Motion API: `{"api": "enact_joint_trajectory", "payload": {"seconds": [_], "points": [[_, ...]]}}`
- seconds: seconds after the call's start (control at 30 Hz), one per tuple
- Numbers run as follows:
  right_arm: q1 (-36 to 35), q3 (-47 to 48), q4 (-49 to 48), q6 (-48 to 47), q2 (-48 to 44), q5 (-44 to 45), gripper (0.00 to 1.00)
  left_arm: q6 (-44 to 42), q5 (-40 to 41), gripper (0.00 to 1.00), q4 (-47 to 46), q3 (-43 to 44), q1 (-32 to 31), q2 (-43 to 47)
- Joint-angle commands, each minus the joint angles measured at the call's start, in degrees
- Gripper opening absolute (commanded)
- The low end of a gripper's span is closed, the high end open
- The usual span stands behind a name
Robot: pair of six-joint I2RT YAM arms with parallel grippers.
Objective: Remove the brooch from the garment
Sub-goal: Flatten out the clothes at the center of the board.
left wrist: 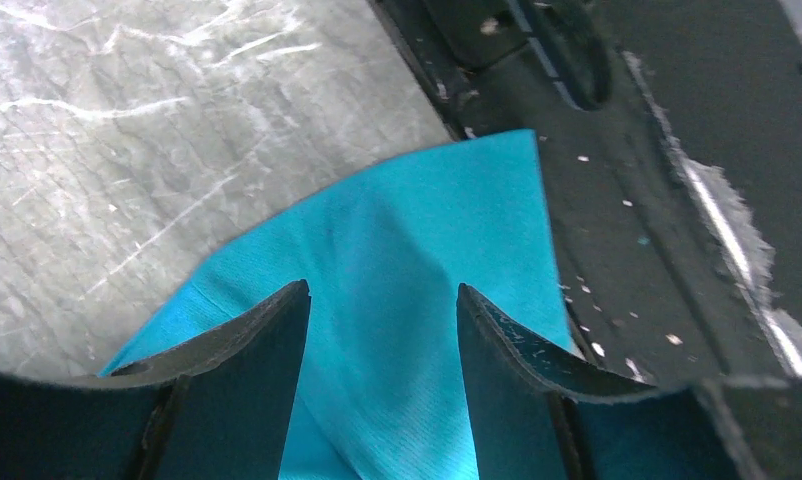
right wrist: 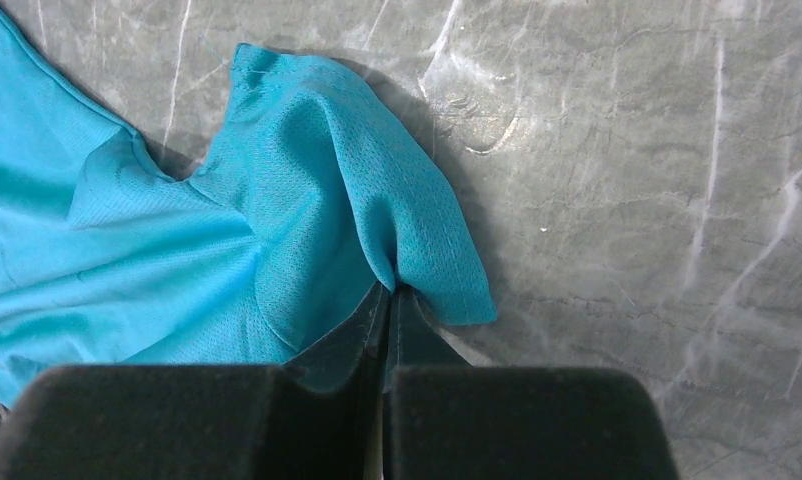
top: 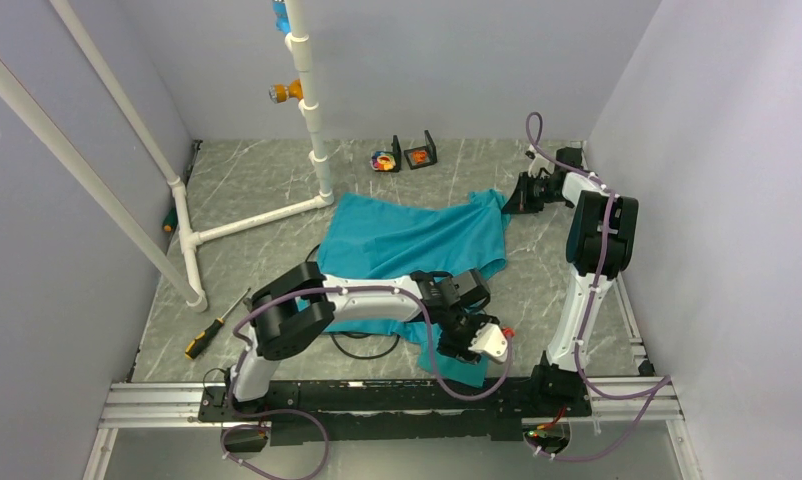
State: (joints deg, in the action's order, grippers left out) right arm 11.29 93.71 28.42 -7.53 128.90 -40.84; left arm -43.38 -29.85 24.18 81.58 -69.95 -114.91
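Grey marbled table (top: 237,190), pale walls. Garment (top: 407,240): teal mesh knit, rumpled, spread mid-table. Right gripper (right wrist: 389,292): clamped on a sleeve fold. Left gripper (left wrist: 382,290): fingers apart above the near hem corner. Top view only: small multicoloured brooch (top: 382,160) at the far edge, off the garment.

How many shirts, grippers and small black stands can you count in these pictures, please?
shirt: 1
grippers: 2, the left gripper and the right gripper
small black stands: 2
Total: 5
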Motion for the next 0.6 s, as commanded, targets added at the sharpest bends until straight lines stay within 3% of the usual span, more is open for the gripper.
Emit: {"api": "enact_joint_trajectory", "payload": {"seconds": [0.0, 0.1, 0.17, 0.4, 0.57], "points": [[0.4, 1.76, -0.16, -2.23, -1.74, 2.5, 0.0, 0.05, 1.02, 0.61, -3.94, 4.81, 0.04, -2.72], [0.49, 2.53, 0.04, -2.97, -1.47, 3.96, 0.0, 0.02, 1.32, 0.59, -3.67, 5.77, -0.32, -4.57], [0.49, 3.1, 0.01, -4.05, -1.44, 5.47, 0.0, -0.12, 0.23, 0.52, -2.85, 5.6, -0.56, -5.07], [0.49, 7.14, -0.58, -10.58, 0.02, 13.88, 0.0, -2.99, -6.21, 0.01, 2.79, -0.39, -1.93, -0.45], [0.49, 11.9, -1.19, -13.07, 1.99, 17.63, 0.0, -1.67, -10.48, 0.0, 4.25, -4.07, -1.89, 5.36]]}}
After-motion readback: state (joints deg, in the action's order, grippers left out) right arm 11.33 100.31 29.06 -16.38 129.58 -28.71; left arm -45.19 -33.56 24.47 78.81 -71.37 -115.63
